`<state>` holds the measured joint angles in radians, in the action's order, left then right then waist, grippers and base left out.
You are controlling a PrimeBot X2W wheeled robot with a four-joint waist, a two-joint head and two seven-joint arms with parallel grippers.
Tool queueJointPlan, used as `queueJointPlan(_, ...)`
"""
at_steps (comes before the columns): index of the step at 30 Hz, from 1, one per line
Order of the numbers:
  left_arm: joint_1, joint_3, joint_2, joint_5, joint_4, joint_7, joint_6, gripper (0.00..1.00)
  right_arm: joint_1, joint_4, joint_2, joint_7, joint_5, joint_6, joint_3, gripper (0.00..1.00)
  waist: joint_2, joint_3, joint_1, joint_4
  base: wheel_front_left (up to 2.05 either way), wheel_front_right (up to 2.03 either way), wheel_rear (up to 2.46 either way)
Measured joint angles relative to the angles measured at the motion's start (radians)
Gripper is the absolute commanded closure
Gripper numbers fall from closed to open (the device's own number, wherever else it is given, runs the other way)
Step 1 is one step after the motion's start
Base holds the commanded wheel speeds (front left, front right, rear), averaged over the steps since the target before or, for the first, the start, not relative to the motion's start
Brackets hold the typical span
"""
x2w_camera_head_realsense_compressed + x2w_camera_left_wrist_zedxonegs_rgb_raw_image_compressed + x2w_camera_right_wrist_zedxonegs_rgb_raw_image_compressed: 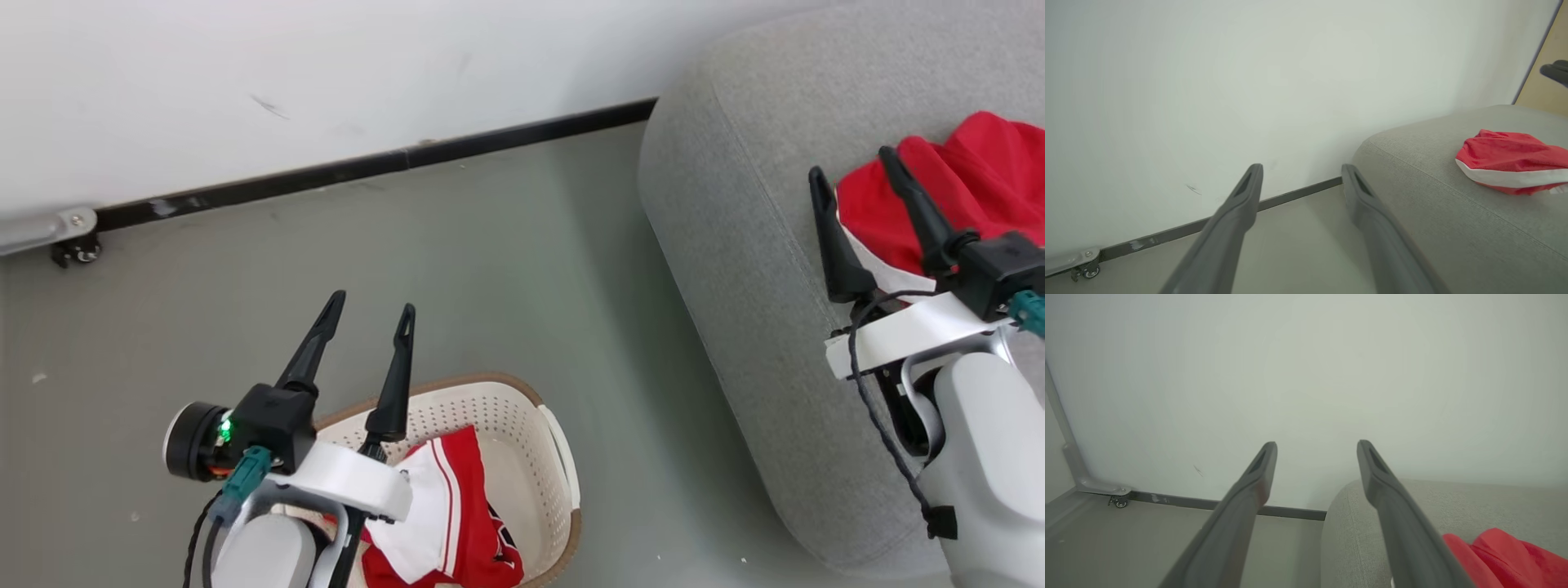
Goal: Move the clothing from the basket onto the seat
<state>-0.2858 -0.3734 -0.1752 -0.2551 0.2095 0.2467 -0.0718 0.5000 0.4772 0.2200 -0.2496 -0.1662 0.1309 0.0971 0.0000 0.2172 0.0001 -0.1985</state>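
A red-and-white garment with black lettering (453, 510) lies in the cream perforated basket (522, 408) on the floor at the bottom of the head view. My left gripper (371, 306) hovers open above the basket's far left rim, empty; its fingers (1241, 204) point toward the wall. A second red garment with a white band (996, 175) (1511, 161) (1506, 555) rests on the light-grey seat (735, 204) (1453, 228) (1355, 522). My right gripper (849, 163) stands open and empty over the seat, just left of that garment.
A white wall (326, 73) with a dark baseboard (367, 167) runs behind the grey floor (490, 269). A metal bracket with a small caster (73, 241) sits at the wall's left end.
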Motion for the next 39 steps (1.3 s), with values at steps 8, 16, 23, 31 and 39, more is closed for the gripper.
queueJointPlan(8, 0.071, 0.067, 0.002, -0.039, 0.024, 0.000, -0.043, 0.00, -0.052, -0.014, -0.048, 0.000, 0.042, 0.000, -0.008, 0.00, 0.0000, -0.068, 0.0000, 0.055, 0.00, 0.00, 0.00)
queueJointPlan(16, 0.124, 0.117, 0.013, -0.043, 0.021, 0.000, -0.068, 0.00, -0.129, -0.020, -0.087, 0.000, 0.062, 0.000, -0.026, 0.00, 0.0001, -0.127, 0.0000, 0.101, 0.00, 0.00, 0.00)
queueJointPlan(23, 0.180, 0.132, 0.018, -0.043, 0.022, 0.000, -0.071, 0.00, -0.203, -0.033, -0.114, 0.000, 0.086, 0.000, -0.050, 0.00, 0.0000, -0.176, 0.0000, 0.135, 0.00, 0.00, 0.00)
queueJointPlan(31, 0.223, 0.137, 0.019, -0.041, 0.025, 0.000, -0.070, 0.00, -0.298, -0.060, -0.138, 0.010, 0.115, 0.000, -0.078, 0.00, 0.0000, -0.226, 0.0000, 0.166, 0.00, 0.00, 0.00)
queueJointPlan(39, 0.245, 0.137, 0.025, -0.040, 0.025, 0.000, -0.069, 0.00, -0.398, -0.094, -0.160, 0.033, 0.133, 0.000, -0.087, 0.00, 0.0001, -0.263, 0.0000, 0.186, 0.00, 0.00, 0.00)
